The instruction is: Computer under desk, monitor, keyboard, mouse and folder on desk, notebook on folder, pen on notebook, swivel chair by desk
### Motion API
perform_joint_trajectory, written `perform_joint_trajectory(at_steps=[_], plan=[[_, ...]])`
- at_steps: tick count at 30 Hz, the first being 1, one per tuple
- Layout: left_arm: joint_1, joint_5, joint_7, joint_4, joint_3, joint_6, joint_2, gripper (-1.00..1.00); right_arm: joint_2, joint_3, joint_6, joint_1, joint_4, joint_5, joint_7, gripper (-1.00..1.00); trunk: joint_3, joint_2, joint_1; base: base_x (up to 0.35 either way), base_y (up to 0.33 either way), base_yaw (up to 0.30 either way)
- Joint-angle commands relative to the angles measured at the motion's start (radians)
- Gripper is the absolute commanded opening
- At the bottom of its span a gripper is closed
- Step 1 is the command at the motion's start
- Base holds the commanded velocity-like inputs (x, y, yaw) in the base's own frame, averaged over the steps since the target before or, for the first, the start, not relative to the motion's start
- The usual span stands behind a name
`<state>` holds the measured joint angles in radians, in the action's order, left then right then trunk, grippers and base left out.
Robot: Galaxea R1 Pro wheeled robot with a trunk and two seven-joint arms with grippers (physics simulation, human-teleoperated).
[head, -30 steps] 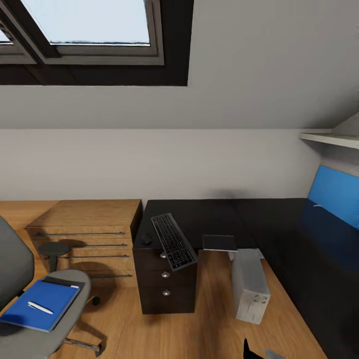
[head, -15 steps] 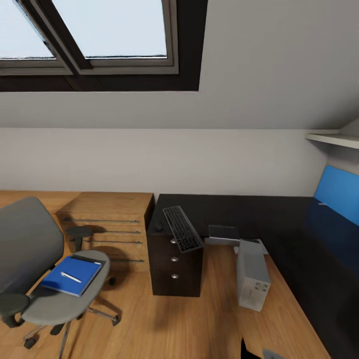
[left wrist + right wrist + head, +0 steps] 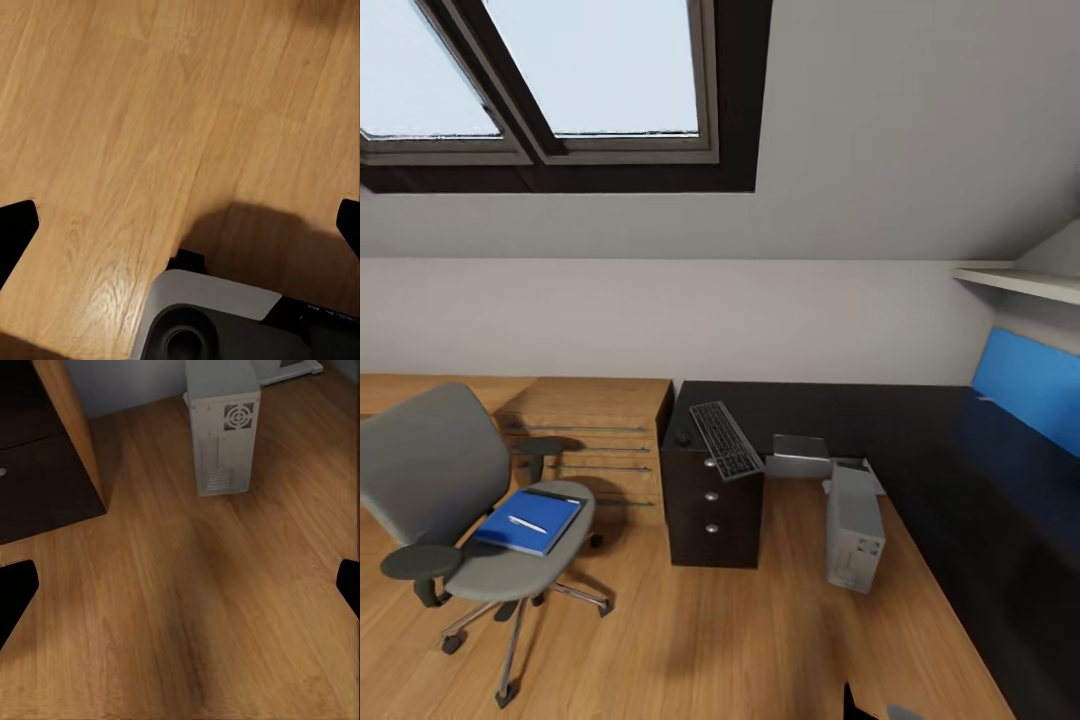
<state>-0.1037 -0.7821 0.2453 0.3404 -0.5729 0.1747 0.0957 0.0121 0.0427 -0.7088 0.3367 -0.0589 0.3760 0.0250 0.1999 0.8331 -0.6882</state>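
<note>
An attic bedroom with wood floor: the blue folder (image 3: 526, 522) lies on my swivel chair (image 3: 470, 500), well left of the black desk (image 3: 920, 440). Both my pincers' fingers (image 3: 15, 589) stand apart, empty.

Blue folder (image 3: 525, 522); grey swivel chair (image 3: 435, 480); glossy black desk (image 3: 920, 440).

The computer (image 3: 223, 424) stands upright on the wooden floor (image 3: 187, 607), ports facing us, the dark drawer unit (image 3: 37, 472) nearby.
</note>
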Motion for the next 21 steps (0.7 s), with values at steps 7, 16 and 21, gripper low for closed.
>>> perform_joint_trajectory(at_steps=[7, 16, 21], plan=[[-0.001, -0.005, 0.006, 0.002, -0.008, 0.005, 0.001, 1.00, 0.000, 0.005, -0.003, 0.001, 0.001, 0.004, 0.003, 1.00, -0.021, -0.048, 0.027, -0.340, 0.000, 0.000], [-0.001, -0.003, 0.006, 0.002, -0.010, 0.005, -0.001, 1.00, 0.001, 0.005, -0.002, 0.001, 0.001, 0.004, 0.002, 1.00, -0.049, -0.111, 0.062, -0.331, -0.078, 0.000], [-0.001, -0.002, 0.006, 0.002, -0.011, 0.005, -0.004, 1.00, 0.000, 0.005, -0.001, 0.001, 0.014, -0.008, 0.001, 1.00, -0.064, -0.146, 0.081, -0.294, -0.218, 0.000]])
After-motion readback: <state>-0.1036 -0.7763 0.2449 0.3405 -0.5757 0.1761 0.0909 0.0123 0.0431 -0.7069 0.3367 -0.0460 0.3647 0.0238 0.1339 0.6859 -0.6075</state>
